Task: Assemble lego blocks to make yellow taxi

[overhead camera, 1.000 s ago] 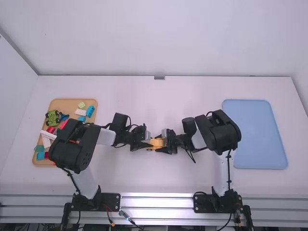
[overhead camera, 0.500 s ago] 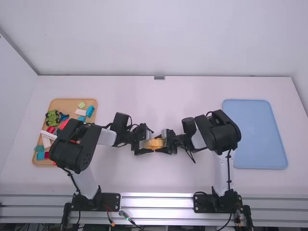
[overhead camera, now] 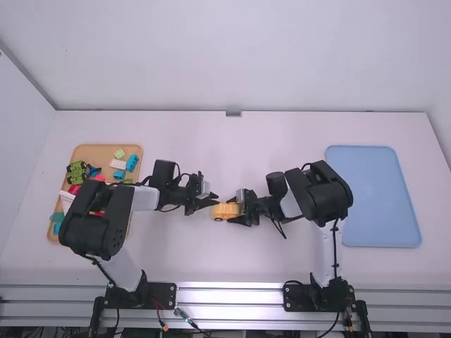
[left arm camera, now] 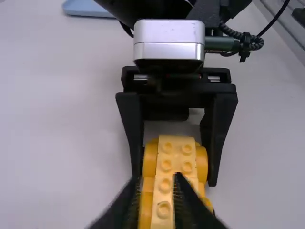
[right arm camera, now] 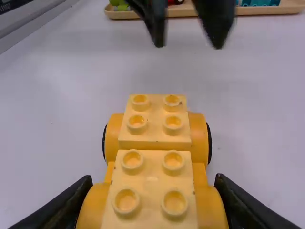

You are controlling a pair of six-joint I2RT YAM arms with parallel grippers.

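The yellow taxi body has two light yellow studded bricks on a wheeled yellow base. It shows mid-table in the high view (overhead camera: 225, 210), in the left wrist view (left arm camera: 170, 164) and in the right wrist view (right arm camera: 155, 129). My right gripper (overhead camera: 237, 211) is shut on its right end, a finger against each side (right arm camera: 154, 191). Just off its left end is my left gripper (overhead camera: 214, 199), fingers partly apart with nothing between them. In the left wrist view my left gripper (left arm camera: 156, 179) shows blurred fingertips over the studs.
A wooden tray (overhead camera: 106, 151) at the left holds several coloured blocks and a green wheeled piece (overhead camera: 77, 172); the left arm passes over it. A blue tray (overhead camera: 373, 197) lies at the right, beyond the right arm.
My left gripper let go of the taxi body, opened wide, then backed off to the left with its fingers narrowing. The right arm and the taxi body have stayed put.
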